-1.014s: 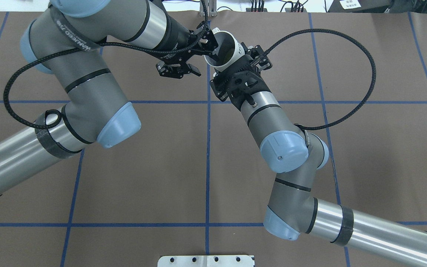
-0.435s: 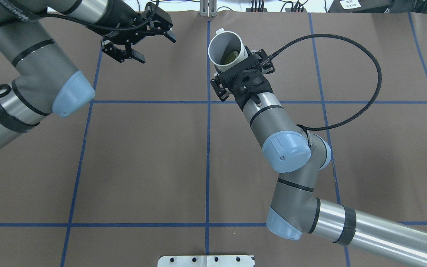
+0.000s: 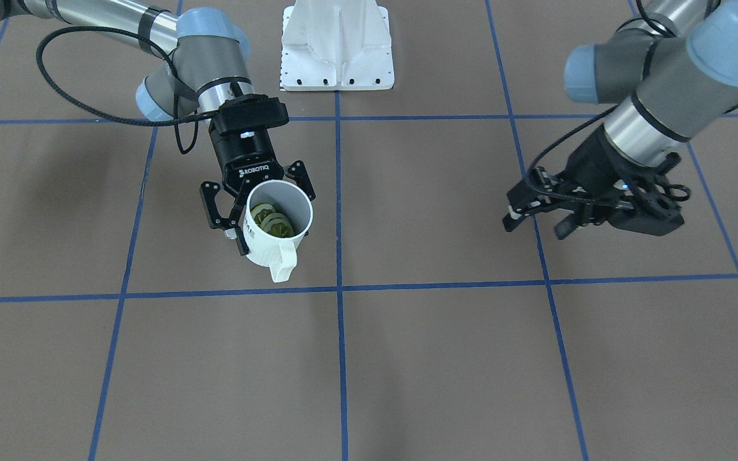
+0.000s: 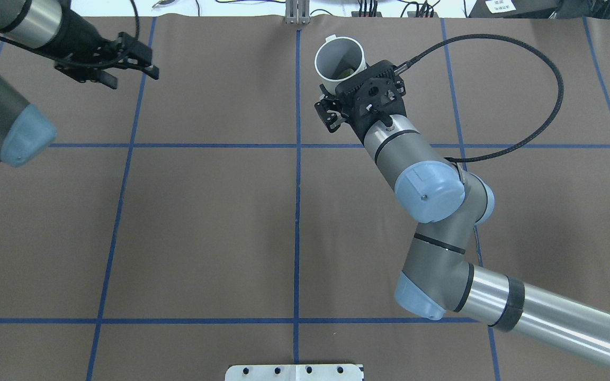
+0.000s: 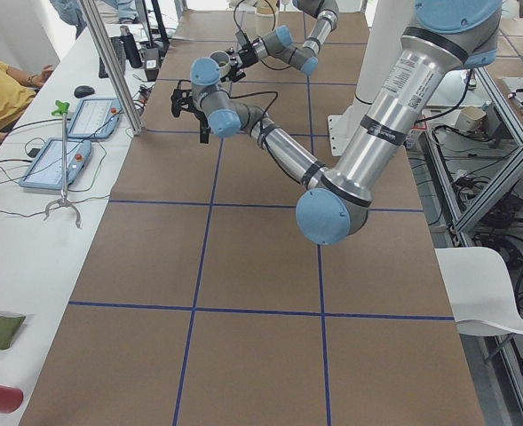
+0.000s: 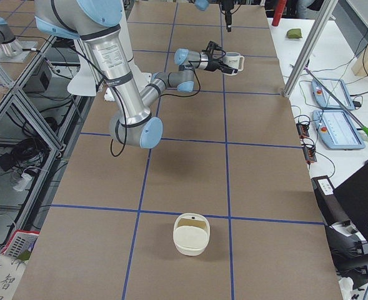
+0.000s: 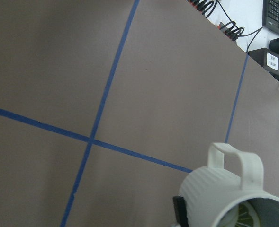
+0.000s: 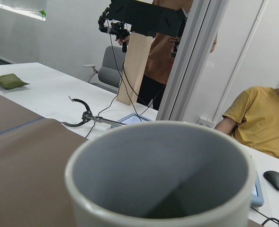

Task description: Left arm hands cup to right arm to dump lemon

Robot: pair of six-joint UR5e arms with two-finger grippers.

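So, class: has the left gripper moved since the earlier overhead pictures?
Yes. The left gripper has drawn away leftward from the central blue tape line, leaving the cup.

The cup is white, ribbed low on its body, grey inside, holding yellow-green lemon slices. Both pincers, right and left, are black; the right bears white lettering. The counter is brown with a blue grid of tape.

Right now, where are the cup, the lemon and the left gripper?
cup [image 3: 265, 251]: front-facing view, ribbed lower body.
lemon [image 3: 273, 222]: front-facing view, slices inside the cup.
left gripper [image 4: 131, 67]: overhead view, between its fingertips.
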